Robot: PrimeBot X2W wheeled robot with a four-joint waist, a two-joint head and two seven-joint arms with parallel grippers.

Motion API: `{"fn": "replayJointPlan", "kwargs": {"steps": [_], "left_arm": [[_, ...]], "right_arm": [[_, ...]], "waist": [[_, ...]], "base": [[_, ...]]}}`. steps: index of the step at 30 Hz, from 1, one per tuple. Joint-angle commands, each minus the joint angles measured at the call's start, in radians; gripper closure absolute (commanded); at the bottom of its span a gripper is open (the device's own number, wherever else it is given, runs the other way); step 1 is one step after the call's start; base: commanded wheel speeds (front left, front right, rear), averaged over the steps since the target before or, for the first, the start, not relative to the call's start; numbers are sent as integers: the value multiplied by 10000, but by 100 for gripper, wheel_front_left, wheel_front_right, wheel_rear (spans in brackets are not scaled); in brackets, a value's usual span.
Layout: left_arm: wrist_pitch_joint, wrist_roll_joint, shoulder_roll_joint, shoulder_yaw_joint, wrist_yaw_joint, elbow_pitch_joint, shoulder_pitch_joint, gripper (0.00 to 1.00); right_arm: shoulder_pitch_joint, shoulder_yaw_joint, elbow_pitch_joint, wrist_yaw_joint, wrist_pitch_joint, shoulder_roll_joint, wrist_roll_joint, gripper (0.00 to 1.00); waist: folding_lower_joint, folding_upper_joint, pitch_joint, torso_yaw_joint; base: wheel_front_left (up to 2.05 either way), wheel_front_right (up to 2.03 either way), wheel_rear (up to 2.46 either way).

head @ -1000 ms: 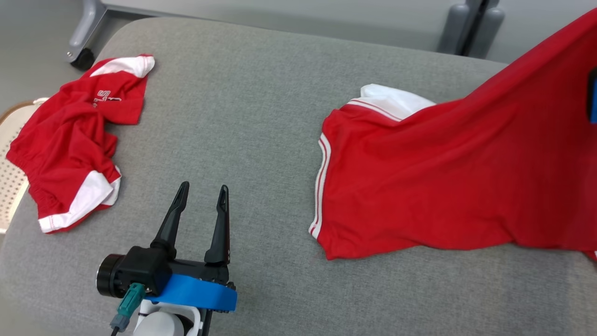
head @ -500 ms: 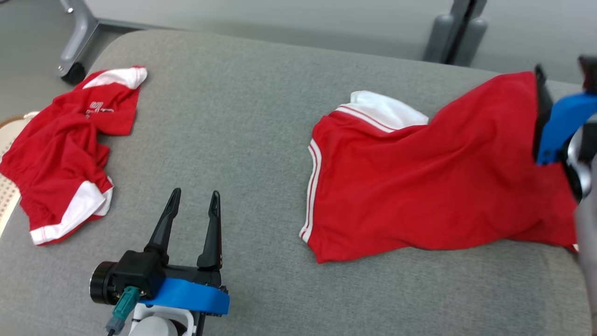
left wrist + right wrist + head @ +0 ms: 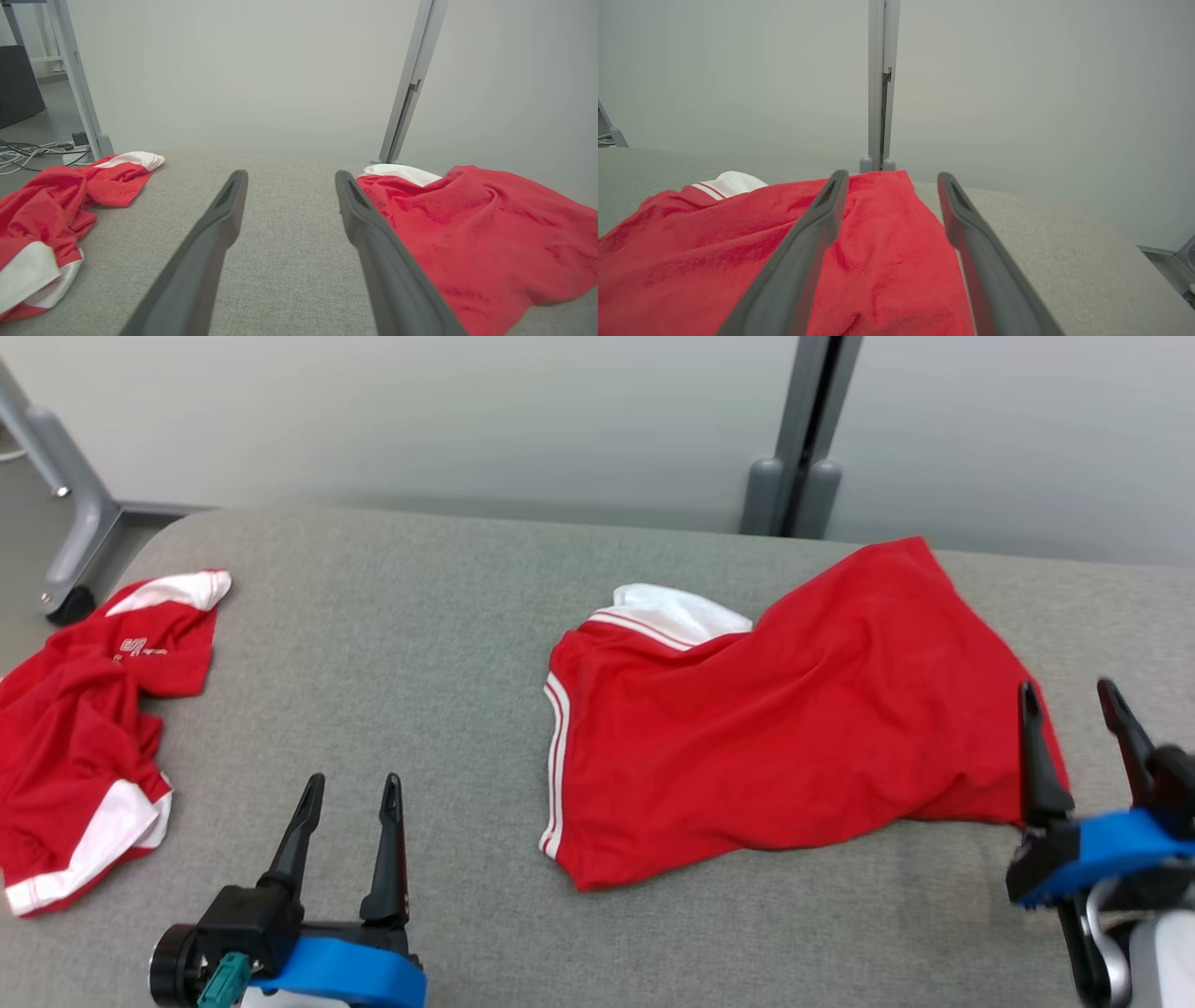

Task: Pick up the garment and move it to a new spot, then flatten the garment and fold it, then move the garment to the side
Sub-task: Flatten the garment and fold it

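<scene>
Garment (image 3: 784, 747) dropped from spread right gripper (image 3: 1066, 691) onto grey cushion (image 3: 448, 644); left gripper (image 3: 354, 782) spread, empty

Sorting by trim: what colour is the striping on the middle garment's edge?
White, on the red garment; clearest in head view.

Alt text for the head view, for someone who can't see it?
A red garment with white trim lies crumpled on a grey padded surface, right of centre. The open right tool is by its right edge and the open left tool at lower left, both empty; a second red garment lies at the far left.
</scene>
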State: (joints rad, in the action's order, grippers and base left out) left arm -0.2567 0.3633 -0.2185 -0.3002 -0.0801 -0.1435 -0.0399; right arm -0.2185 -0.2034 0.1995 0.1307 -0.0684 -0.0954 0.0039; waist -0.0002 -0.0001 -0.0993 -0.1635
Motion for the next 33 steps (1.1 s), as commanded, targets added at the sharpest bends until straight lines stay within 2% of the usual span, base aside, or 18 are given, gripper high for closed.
{"fn": "replayJointPlan", "kwargs": {"steps": [1, 6, 9, 24, 33], "left_arm": [[25, 70, -97, 82, -74, 42, 156, 0], [60, 165, -191, 180, -171, 88, 428, 0], [110, 245, -259, 205, -204, 54, 612, 0], [531, 347, -458, 258, -490, 163, 763, 0], [2038, 921, -91, 83, -260, -904, -741, 0]], "right_arm": [[526, -139, -442, 1, -21, 184, 130, 0], [1801, -75, -1570, 1, 145, 432, 476, 0], [2276, 158, -1851, 1, 236, 448, 808, 0], [2684, 708, -1983, 1, 291, 448, 1216, 0], [2369, 1226, -1976, 1, 223, 446, 1344, 0]], "waist": [[2, 1, 263, 258], [2, 1, 492, 574], [2, 1, 601, 780], [2, 1, 708, 1431], [2, 1, 116, 1810]], "base": [[0, 0, 0], [0, 0, 0], [0, 0, 0], [0, 0, 0], [0, 0, 0]]}}
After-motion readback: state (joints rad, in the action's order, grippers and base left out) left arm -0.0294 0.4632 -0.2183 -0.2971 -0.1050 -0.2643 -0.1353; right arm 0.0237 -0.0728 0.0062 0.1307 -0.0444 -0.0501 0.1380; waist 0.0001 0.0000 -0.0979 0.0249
